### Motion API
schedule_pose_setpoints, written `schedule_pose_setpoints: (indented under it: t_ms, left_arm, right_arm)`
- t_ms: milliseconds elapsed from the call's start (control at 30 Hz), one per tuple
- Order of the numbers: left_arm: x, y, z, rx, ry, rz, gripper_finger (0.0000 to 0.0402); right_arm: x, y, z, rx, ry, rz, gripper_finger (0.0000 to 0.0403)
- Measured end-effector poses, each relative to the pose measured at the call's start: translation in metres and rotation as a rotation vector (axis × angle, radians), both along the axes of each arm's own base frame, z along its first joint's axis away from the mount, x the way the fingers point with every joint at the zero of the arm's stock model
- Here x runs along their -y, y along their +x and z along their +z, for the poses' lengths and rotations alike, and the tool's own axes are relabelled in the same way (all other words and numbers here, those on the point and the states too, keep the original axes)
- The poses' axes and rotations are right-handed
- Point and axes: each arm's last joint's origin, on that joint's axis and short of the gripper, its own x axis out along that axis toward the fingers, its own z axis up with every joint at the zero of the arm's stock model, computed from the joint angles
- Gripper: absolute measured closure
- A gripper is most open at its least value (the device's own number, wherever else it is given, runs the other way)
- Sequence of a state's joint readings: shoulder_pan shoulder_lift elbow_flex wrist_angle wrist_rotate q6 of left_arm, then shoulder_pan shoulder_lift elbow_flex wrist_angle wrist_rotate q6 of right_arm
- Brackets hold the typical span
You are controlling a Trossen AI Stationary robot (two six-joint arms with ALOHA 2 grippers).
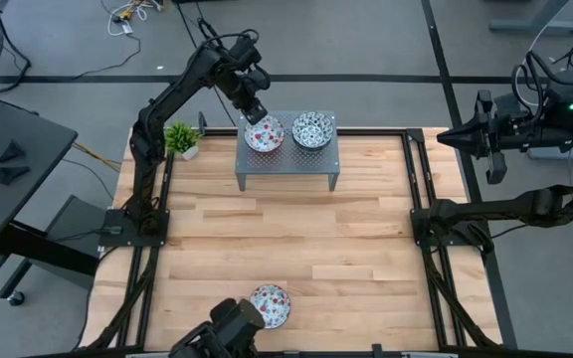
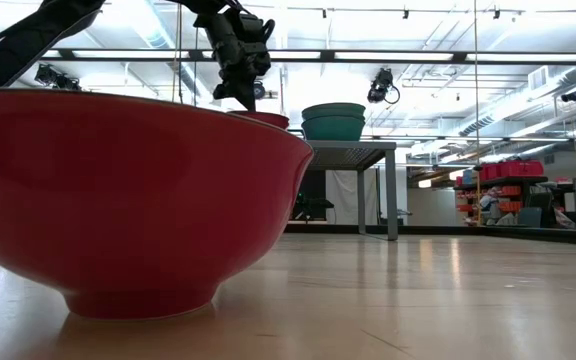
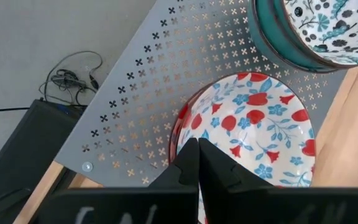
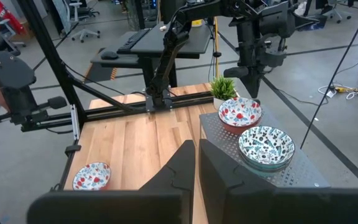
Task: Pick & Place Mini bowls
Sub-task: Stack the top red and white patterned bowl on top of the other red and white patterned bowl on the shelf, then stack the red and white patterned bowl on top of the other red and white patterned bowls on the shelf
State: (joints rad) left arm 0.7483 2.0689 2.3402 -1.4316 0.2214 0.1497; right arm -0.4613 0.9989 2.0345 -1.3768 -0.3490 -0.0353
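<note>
Nearest the low camera, a red-pink mini bowl fills the left half of the frame, standing upright on the wooden table; in the high view the same bowl sits at the bottom centre. Two further bowls rest on the grey perforated metal stand at upper centre of the high view: a red floral bowl on the left and a green-teal bowl just beside it on the right; the teal one appears to be a stack, judging by the doubled rims in the low view. The left gripper is positioned over the far rim of the red floral bowl, its fingers pressed together with nothing pinched between them; whether it touches the rim cannot be told. The right gripper is parked beyond the table's right edge, its fingers nearly together and empty. A small potted plant stands left of the stand. Handling judgement: the bowls appear to be glazed ceramic, hence rigid, slippery and chip-prone, and light enough for one gripper. Take hold across the rim wall, one finger inside and one outside, and lift vertically.
</note>
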Motion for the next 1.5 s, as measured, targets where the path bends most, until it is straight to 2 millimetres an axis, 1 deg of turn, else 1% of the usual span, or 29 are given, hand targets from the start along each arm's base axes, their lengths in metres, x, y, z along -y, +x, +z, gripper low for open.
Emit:
schedule_pose_setpoints:
  t_ms: [167,333,767,900,1133,1233,1367,1500]
  left_arm:
    - [-0.002,0.003,-0.016,-0.036,-0.035,0.006,0.0401]
    - [-0.002,0.005,-0.024,-0.057,-0.045,0.003,0.0401]
    - [-0.001,0.004,-0.022,-0.062,-0.030,0.006,0.0402]
    - [0.001,0.002,-0.017,-0.055,-0.024,0.006,0.0402]
    - [0.010,-0.008,0.001,-0.017,0.002,0.013,0.0401]
    - [0.016,-0.008,0.007,-0.004,0.001,0.021,0.0401]
    - [0.029,-0.007,0.015,0.007,0.008,-0.008,0.0401]
    - [0.049,-0.005,0.024,0.004,0.005,-0.053,0.0401]
  right_arm:
    - [0.000,0.000,0.000,0.000,0.000,0.000,0.0378]
    - [0.000,0.000,0.000,0.000,0.000,0.000,0.0378]
    - [0.000,0.000,0.000,0.000,0.000,0.000,0.0378]
    - [0.000,0.000,0.000,0.000,0.000,0.000,0.0378]
    - [0.000,0.000,0.000,0.000,0.000,0.000,0.0378]
    - [0.000,0.000,0.000,0.000,0.000,0.000,0.0378]
    - [0.000,0.000,0.000,0.000,0.000,0.000,0.0378]
    - [0.000,0.000,0.000,0.000,0.000,0.000,0.0378]
